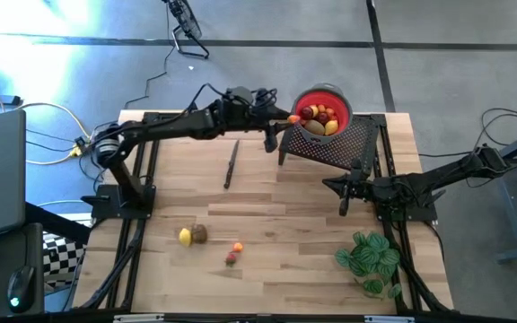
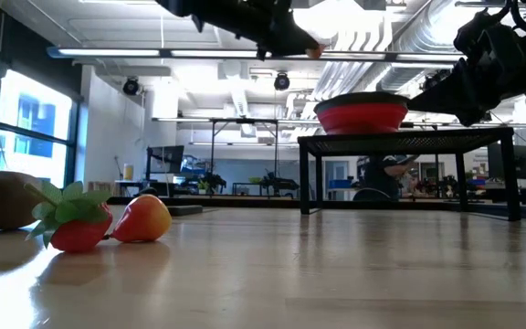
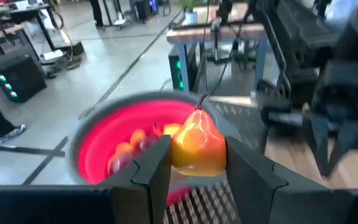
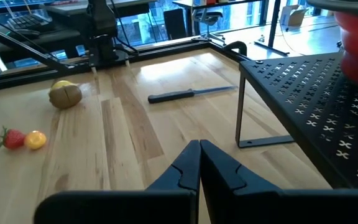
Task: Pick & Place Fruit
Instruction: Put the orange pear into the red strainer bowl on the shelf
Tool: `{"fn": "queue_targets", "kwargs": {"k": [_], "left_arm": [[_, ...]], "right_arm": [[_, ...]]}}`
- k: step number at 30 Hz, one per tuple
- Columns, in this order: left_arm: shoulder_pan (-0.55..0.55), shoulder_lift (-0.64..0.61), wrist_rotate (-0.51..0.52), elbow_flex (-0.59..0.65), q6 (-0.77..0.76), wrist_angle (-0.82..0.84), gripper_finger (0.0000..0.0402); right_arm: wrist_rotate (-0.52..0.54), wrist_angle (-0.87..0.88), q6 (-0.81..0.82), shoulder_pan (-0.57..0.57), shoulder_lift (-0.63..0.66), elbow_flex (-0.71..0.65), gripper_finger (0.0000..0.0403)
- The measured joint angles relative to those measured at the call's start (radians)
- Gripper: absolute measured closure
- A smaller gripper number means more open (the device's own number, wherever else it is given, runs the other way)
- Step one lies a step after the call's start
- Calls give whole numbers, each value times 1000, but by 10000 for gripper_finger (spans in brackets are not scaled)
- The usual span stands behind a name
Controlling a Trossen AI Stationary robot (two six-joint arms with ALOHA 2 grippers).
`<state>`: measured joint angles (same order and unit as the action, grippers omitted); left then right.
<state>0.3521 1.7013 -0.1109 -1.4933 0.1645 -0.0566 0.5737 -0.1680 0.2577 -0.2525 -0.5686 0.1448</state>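
A red bowl (image 1: 323,111) holding several small fruit stands on a black perforated stand (image 1: 344,144) at the table's far side. My left gripper (image 1: 287,119) reaches in from the left, beside the bowl's left rim, shut on an orange-yellow pear-shaped fruit (image 3: 197,144). Loose fruit lie on the near left of the table: a yellow piece (image 1: 185,237), a brown one (image 1: 199,233), an orange one (image 1: 237,247) and a strawberry (image 1: 231,258). My right gripper (image 1: 344,194) waits shut in front of the stand, with nothing in it. My left gripper pinches the pear-shaped fruit by its wide lower body (image 3: 178,155), one finger (image 3: 154,168) on each side. The fingers come nearly level from the table's left. The fruit sits upright with its stem up, lifted clear, just before the bowl's rim (image 3: 89,134).
A thin dark knife (image 1: 232,164) lies on the wood left of the stand. A green leafy plant (image 1: 371,260) sits at the near right. Black frame rails run along both sides of the table. Bare wood lies between the knife and the loose fruit.
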Motion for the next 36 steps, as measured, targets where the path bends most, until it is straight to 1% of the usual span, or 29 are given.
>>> {"fn": "queue_targets", "kwargs": {"k": [5,11,13,15,26,32,36], "left_arm": [[30,76,-87,-129,-23,49,266],[42,187,-93,-328,-15,170,266],[50,212,-93,-373,-14,222,266],[52,247,-93,-404,-14,209,266],[54,343,-89,-425,-37,217,266],[54,366,-38,-424,-39,219,266],[54,366,-30,-424,-46,214,266]], "right_arm": [[0,4,0,0,0,0,400],[-1,7,6,0,0,0,400],[-1,7,7,0,0,0,400],[-1,7,7,0,0,0,400],[-1,8,7,0,0,0,401],[-1,8,7,0,0,0,401],[-1,8,7,0,0,0,401]]}}
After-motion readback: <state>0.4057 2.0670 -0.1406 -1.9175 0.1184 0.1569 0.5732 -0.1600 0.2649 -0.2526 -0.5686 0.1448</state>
